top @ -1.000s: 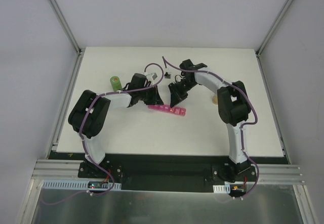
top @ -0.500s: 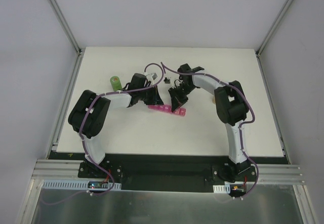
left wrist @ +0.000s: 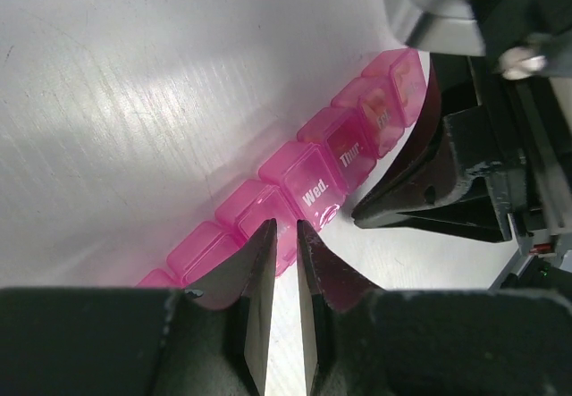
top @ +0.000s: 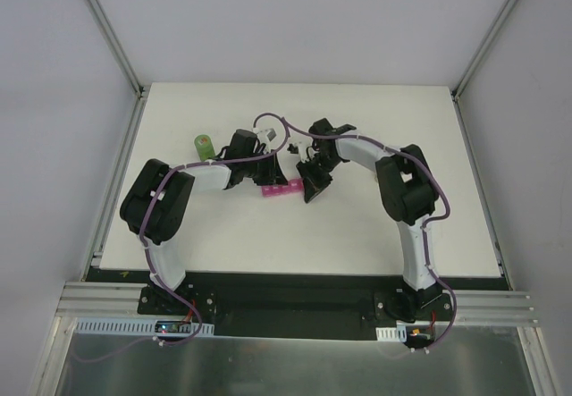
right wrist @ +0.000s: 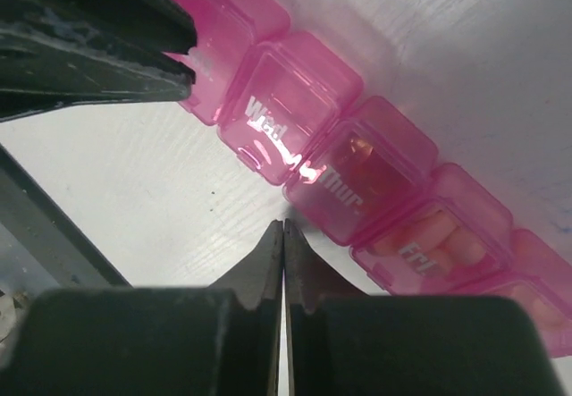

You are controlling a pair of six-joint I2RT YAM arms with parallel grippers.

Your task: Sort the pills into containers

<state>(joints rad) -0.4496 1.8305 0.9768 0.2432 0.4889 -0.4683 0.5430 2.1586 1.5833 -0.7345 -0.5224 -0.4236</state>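
Note:
The pink container strip (top: 279,190) lies mid-table between both grippers. In the left wrist view the strip (left wrist: 313,181) runs diagonally, its lids marked "Wed." and "Thur." closed. My left gripper (left wrist: 284,228) has only a narrow gap between its fingers, with nothing in it, and its tips are at the front edge of the compartment beside "Wed.". My right gripper (right wrist: 284,224) is shut and empty, its tips at the strip's (right wrist: 313,101) front edge between "Wed" and "Thur". Tan pills (right wrist: 438,235) show through the "Fri" lid. The little clear bottle is out of view.
A green cylindrical bottle (top: 204,146) stands at the left behind my left arm. A small dark part of my right gripper lies behind the strip. My right gripper's black fingers (left wrist: 420,204) sit close to my left gripper. Grey walls enclose the white table (top: 295,235).
My right gripper has moved down to the strip and now covers its right end. The left arm has hardly moved.

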